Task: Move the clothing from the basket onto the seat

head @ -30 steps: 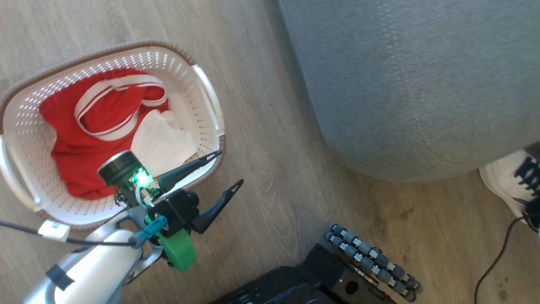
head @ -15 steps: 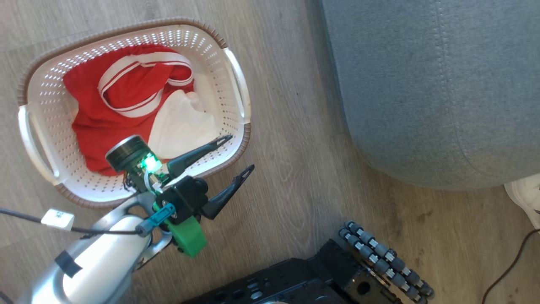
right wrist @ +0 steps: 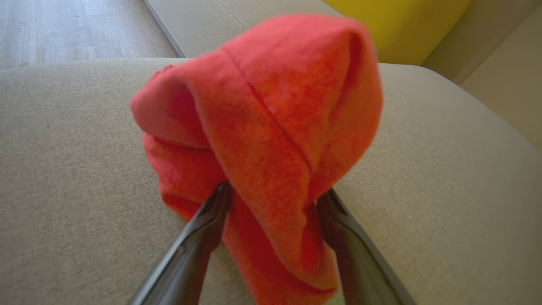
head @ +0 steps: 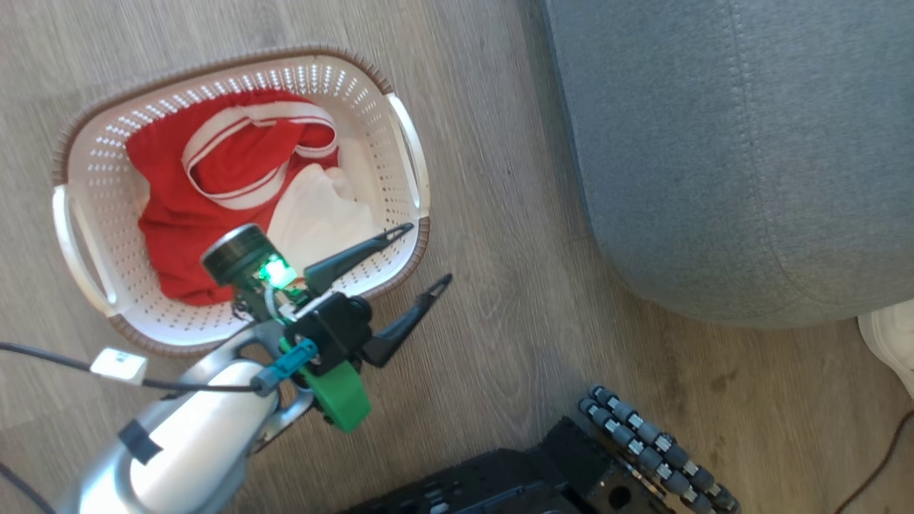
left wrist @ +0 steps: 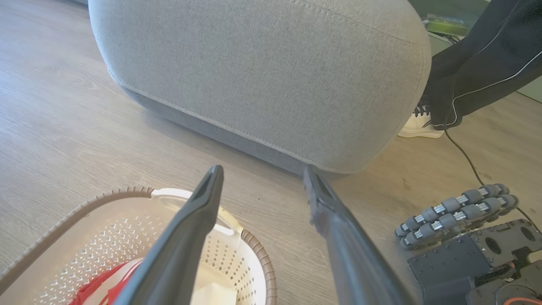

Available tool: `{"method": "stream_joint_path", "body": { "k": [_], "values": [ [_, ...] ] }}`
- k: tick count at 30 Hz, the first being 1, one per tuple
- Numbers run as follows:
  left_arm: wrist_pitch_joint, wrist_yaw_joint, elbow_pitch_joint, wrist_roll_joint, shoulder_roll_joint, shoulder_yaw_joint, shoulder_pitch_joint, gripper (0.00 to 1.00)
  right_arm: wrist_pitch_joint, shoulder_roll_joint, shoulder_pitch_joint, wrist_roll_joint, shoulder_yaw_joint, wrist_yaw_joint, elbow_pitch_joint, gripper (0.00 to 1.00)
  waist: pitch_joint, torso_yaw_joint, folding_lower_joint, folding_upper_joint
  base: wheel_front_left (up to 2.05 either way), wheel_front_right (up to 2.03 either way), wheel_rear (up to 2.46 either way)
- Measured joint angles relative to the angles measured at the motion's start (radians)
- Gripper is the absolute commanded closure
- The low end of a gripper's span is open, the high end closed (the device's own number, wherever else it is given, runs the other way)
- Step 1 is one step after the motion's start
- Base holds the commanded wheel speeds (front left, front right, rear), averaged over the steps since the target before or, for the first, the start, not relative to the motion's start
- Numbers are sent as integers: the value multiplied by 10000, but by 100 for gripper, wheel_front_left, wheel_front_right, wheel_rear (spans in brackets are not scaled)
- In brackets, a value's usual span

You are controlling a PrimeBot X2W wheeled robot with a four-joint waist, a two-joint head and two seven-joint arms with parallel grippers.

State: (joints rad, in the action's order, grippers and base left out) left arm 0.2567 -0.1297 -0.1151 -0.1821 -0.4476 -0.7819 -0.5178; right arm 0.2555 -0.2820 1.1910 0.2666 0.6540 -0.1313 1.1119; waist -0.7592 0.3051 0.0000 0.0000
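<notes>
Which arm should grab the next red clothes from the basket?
Left. The left gripper hovers open at the rim of the basket beside the red garments; the right gripper is over the seat with a red garment between its fingers.

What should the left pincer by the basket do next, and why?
Probably shift over the basket and dip toward the red clothing: the left pincer is open and empty, straddling the basket's rim, and garments lie inside.

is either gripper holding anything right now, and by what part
Left gripper: nothing, open. Right gripper: a bunched red garment sits between its spread fingers; a firm pinch cannot be told.
</notes>
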Motion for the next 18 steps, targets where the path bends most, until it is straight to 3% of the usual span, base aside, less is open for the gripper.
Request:
{"method": "stream_joint_path", "body": {
  "k": [10,18],
  "values": [
    [0,0,-314,-27,920,-564,31,0,-182,-790,-388,337,-198,0,1198,0,1222,-129,0,0,0,0,0],
    [0,0,-685,-240,1879,-46,980,0,-148,-1269,-978,499,-1214,0,1546,0,2907,-293,-1,1,0,0,0]
  ]
}}
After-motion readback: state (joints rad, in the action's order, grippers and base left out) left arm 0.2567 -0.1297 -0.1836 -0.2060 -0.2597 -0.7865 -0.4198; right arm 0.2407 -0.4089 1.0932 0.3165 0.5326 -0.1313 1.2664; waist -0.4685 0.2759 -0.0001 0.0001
